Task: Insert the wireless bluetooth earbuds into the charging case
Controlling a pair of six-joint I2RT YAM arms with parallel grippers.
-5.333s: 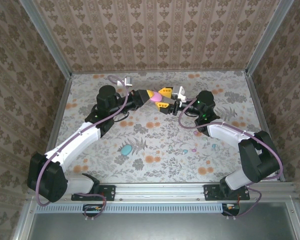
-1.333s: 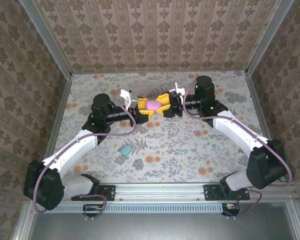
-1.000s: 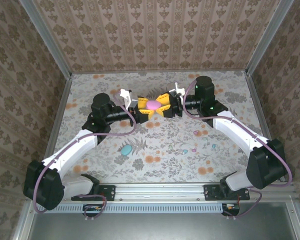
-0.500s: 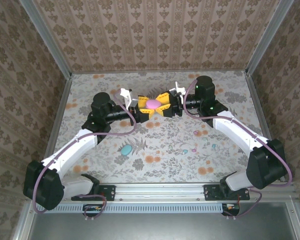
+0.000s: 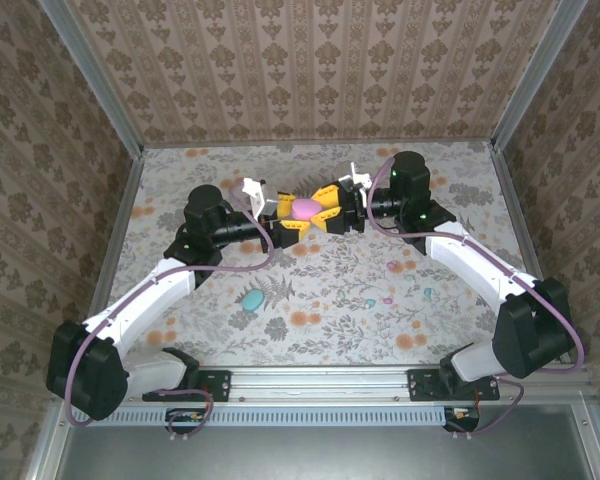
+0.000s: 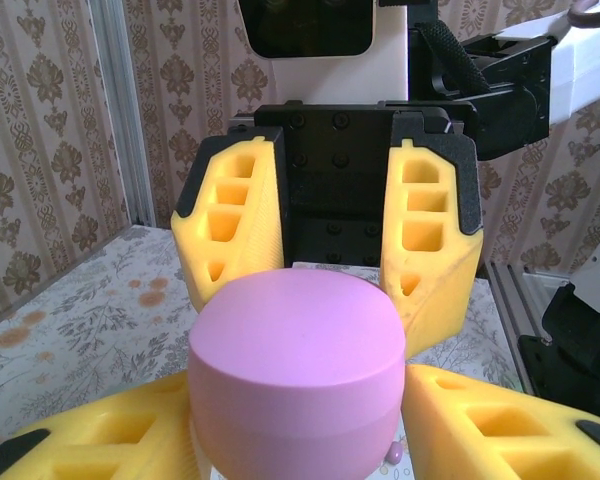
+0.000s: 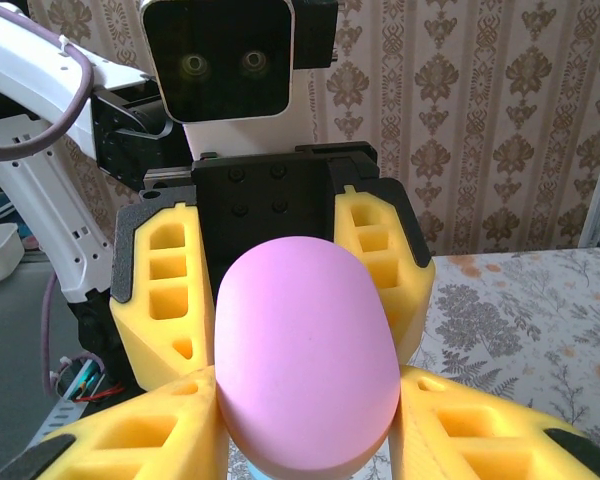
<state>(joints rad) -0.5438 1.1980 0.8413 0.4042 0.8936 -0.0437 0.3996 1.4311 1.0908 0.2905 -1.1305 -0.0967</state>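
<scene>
The right jaws were clamped on the pink case (image 7: pixel 310 350), with their yellow fingers (image 7: pixel 130 440) against its sides. The left jaws stood around the same case from the opposite end; I cannot tell whether they pressed it. The step seemed to be opening the case in the air. One side should hold firmly while the other pulls slowly, because the smooth, matte, egg-shaped shell could slip. The fingers were ribbed, hollow plastic. The tiny earbuds (image 5: pixel 427 293) lay on the flowered counter (image 5: pixel 310 280), at about 4 o'clock from the case and well apart.
</scene>
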